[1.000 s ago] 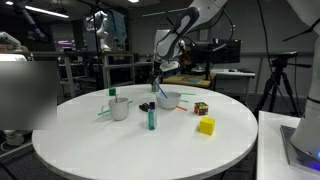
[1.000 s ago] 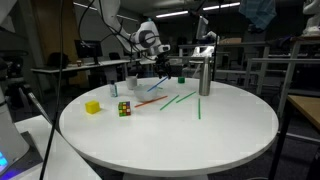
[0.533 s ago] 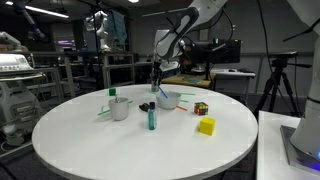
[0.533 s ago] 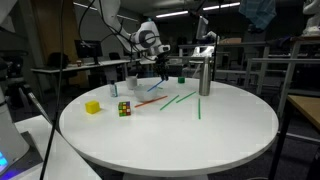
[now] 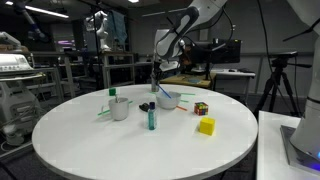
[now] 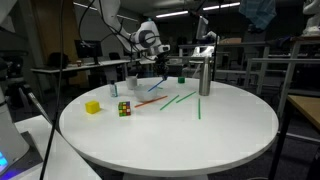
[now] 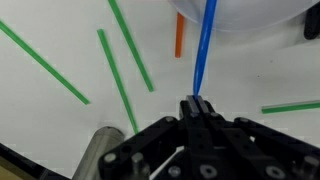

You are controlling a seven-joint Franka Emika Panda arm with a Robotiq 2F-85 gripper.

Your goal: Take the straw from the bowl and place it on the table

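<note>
Straw (image 7: pixel 203 50), blue, thin, light and probably easily crushed, slanted out of the bowl (image 7: pixel 250 15) over the surface (image 7: pixel 250 70). The gripper (image 7: pixel 194 103) was clamped on its outer end, a hold likely to let it pivot.

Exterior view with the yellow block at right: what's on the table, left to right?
Left to right: grey-white cup → small blue bottle → white bowl → yellow block. Colour cube left out: it is behind the block.
</note>
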